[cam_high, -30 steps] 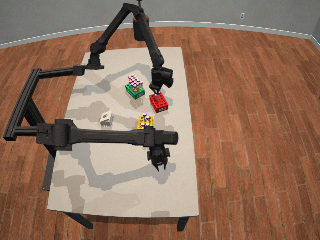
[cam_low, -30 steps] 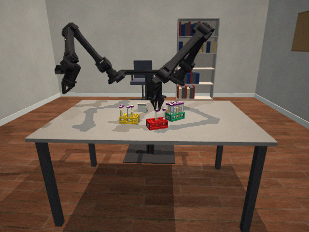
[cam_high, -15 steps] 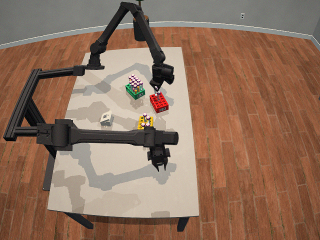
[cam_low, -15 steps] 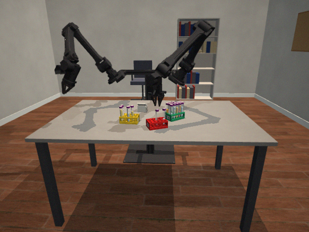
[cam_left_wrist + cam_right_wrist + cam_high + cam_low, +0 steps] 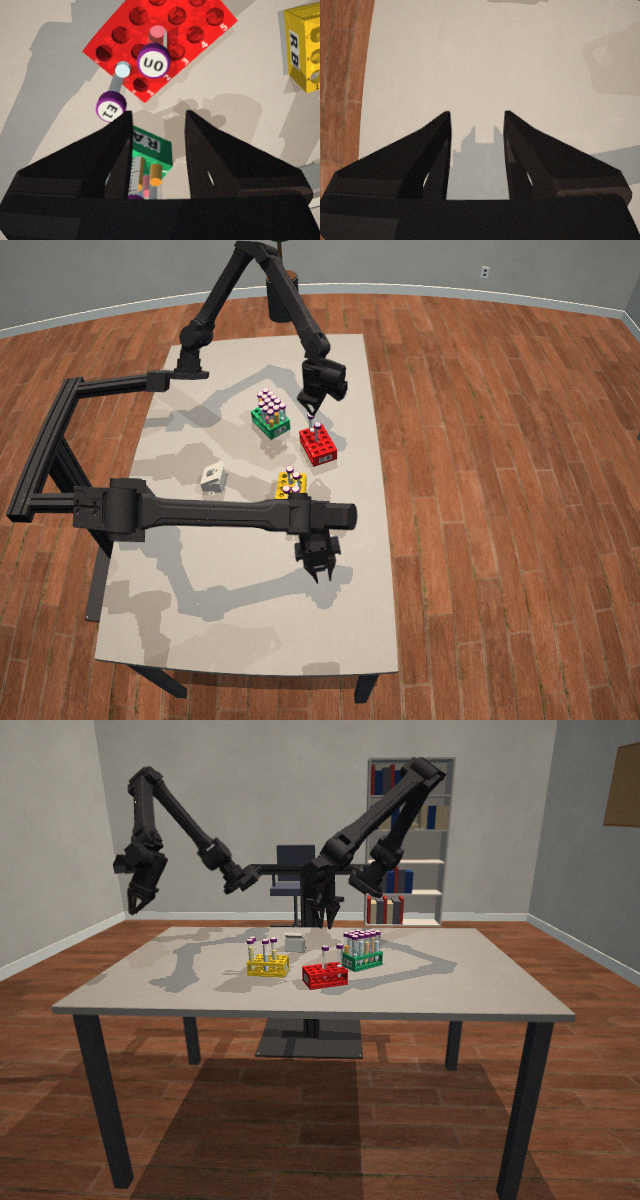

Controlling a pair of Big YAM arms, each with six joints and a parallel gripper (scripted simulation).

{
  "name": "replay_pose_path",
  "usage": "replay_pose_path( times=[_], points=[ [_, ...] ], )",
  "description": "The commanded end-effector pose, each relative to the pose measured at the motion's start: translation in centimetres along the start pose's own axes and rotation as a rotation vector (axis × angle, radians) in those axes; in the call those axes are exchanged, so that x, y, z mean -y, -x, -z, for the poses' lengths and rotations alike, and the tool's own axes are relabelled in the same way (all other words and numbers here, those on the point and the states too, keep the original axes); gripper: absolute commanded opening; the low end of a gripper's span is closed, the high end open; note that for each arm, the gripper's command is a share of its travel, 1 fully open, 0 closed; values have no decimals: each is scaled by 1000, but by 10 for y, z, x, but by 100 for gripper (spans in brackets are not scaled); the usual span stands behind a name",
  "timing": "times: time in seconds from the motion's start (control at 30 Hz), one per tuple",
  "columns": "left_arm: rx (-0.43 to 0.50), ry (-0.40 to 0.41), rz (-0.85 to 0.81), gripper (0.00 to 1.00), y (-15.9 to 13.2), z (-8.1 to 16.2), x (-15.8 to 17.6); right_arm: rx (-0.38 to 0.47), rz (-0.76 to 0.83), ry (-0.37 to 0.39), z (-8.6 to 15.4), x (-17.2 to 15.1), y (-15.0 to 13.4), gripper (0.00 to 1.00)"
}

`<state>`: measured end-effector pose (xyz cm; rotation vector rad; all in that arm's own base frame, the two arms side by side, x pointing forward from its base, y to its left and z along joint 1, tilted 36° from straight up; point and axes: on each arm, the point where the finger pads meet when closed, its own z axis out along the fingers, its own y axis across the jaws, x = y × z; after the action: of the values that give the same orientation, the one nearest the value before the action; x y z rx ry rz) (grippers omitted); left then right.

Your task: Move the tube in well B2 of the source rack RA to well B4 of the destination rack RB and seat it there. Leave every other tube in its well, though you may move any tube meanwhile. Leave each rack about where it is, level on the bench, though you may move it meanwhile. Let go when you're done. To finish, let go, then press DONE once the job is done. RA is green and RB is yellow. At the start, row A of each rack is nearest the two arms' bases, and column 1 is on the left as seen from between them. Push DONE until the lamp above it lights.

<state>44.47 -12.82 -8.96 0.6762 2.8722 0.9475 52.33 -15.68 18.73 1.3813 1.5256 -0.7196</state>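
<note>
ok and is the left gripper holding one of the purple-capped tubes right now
No, the left gripper has its fingers parted, with no tube between their tips.
</note>
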Motion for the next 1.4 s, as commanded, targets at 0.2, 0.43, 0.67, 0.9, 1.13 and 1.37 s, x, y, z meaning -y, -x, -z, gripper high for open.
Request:
replay_pose_path(
  times=[0.2, 0.43, 0.67, 0.9, 1.13, 1.37],
  points=[
    [13, -3, 269, 30, -39, 11, 41, 6, -24, 15, 5, -9, 9, 30],
    [25, -5, 277, 30, -59, 18, 60, 6, -24, 15, 5, -9, 9, 30],
    [3, -4, 283, 30, -89, 10, 26, 6, -24, 15, 5, -9, 9, 30],
    [2, -3, 282, 30, -122, 10, 4, 6, -24, 15, 5, -9, 9, 30],
    [2, -2, 281, 30, -143, 9, -9, 6, -24, 15, 5, -9, 9, 30],
    [1, -1, 280, 30, -175, 9, -30, 6, -24, 15, 5, -9, 9, 30]
  ],
)
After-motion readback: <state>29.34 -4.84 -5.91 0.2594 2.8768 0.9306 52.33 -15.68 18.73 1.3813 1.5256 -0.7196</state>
